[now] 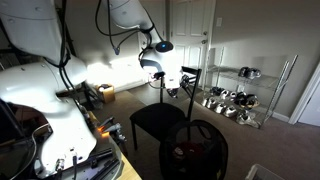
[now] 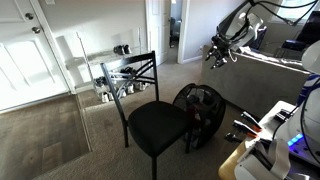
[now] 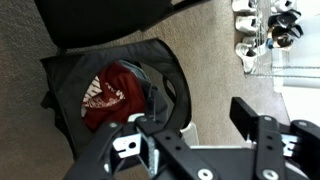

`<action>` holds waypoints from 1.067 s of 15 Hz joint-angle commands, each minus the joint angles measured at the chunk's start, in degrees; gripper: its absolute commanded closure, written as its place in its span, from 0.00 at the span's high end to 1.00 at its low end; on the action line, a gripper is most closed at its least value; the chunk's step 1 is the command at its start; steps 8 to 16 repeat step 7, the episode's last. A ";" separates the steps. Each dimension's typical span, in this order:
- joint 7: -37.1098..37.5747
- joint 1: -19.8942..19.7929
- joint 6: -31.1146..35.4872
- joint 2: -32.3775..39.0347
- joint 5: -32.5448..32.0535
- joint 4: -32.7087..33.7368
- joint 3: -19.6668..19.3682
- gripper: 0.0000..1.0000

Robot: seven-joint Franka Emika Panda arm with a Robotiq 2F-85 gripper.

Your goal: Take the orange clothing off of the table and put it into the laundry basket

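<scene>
The orange-red clothing (image 3: 104,93) with white print lies inside the black mesh laundry basket (image 3: 62,72), which stands on the carpet beside a black chair (image 1: 152,120). The basket shows in both exterior views (image 1: 205,142) (image 2: 200,103), and a bit of the clothing (image 1: 185,152) shows through its mesh. My gripper (image 3: 190,122) is open and empty. It hangs in the air well above and to one side of the basket (image 1: 165,76) (image 2: 215,52), touching nothing.
A wire rack with shoes (image 1: 236,98) (image 2: 113,82) (image 3: 264,28) stands by the wall. The black chair (image 2: 158,125) is right next to the basket. A cluttered table edge (image 1: 100,150) with cables is in the foreground. A cardboard box (image 1: 105,93) sits on the carpet.
</scene>
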 commanded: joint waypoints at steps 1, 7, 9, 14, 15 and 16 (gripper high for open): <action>0.70 5.88 -5.20 3.73 -3.78 2.18 -3.08 1.00; 0.07 6.15 -4.02 3.27 -2.77 1.68 -2.85 1.00; 0.07 6.15 -4.02 3.27 -2.77 1.68 -2.85 1.00; 0.07 6.15 -4.02 3.27 -2.77 1.68 -2.85 1.00; 0.07 6.15 -4.02 3.27 -2.77 1.68 -2.85 1.00; 0.07 6.15 -4.02 3.27 -2.77 1.68 -2.85 1.00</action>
